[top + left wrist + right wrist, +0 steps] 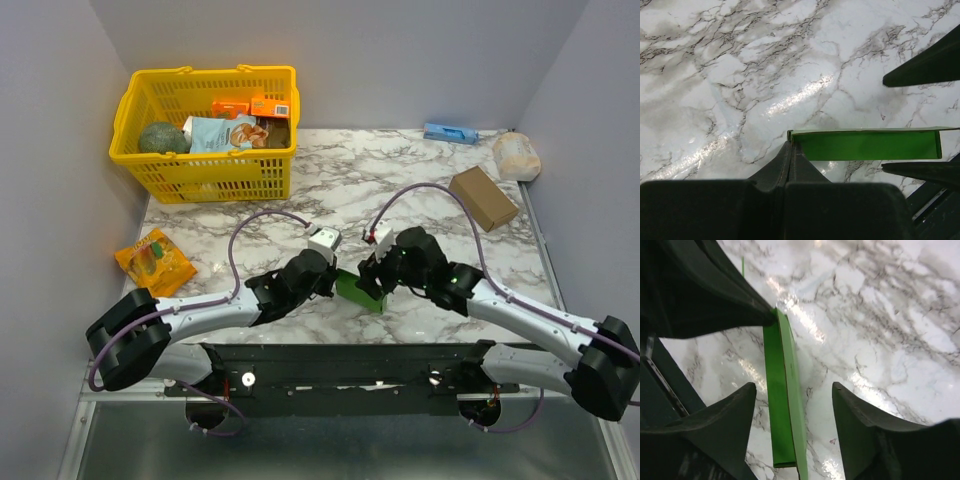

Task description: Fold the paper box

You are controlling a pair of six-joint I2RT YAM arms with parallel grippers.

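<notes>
The paper box (357, 291), bright green thin card, is held up above the marble table between my two arms. My left gripper (790, 143) is shut on the paper box (870, 145), pinching its near end edge between the closed tips. In the right wrist view the paper box (782, 410) runs as a narrow strip between the fingers of my right gripper (792, 390), which is open and touches neither side of it. The left fingertips (740, 300) hold the strip's far end. In the top view the left gripper (336, 276) and right gripper (370, 278) meet over the card.
A yellow basket (200, 175) with packets and a grey-green ball stands at the back left. An orange packet (155, 262) lies left of the arms. A brown cardboard box (483, 197), a white bag (517, 155) and a blue item (450, 132) sit back right.
</notes>
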